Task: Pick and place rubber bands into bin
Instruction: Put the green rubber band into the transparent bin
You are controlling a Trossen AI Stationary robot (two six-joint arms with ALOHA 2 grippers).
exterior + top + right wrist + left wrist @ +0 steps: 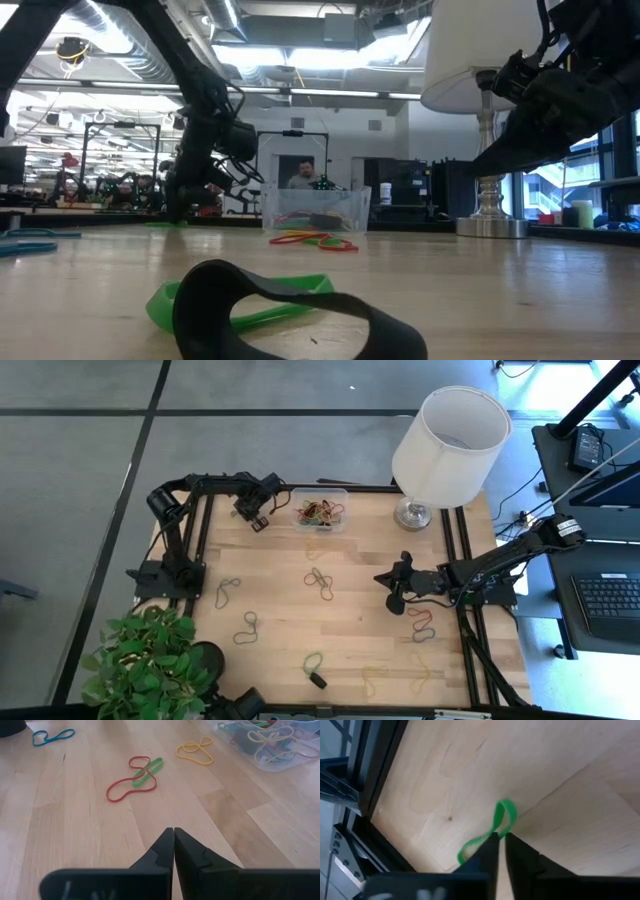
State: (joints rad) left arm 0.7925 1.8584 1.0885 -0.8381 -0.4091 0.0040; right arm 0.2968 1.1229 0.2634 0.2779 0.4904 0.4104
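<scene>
The wooden table [350, 620] carried a white lamp [447, 445] at its far edge, and every position below is given relative to the clear bin [321, 510], which stood just beside the lamp's base on the side of the left arm. A leafy plant [145, 660] sat at the near corner, well apart from the bin. The bin held a tangle of coloured rubber bands [270, 740]. The left gripper [259, 520] was just beside the bin, over the table's far edge, its fingers almost shut just above a green band [501, 822] that lay on the boards. The right gripper [392, 588] hovered nearer than the bin and toward the lamp side, fingers pressed together and holding nothing. Loose bands lay on the boards nearer than the bin: a red and green pair [135, 777] and a yellow band [195, 751] closest to it.
</scene>
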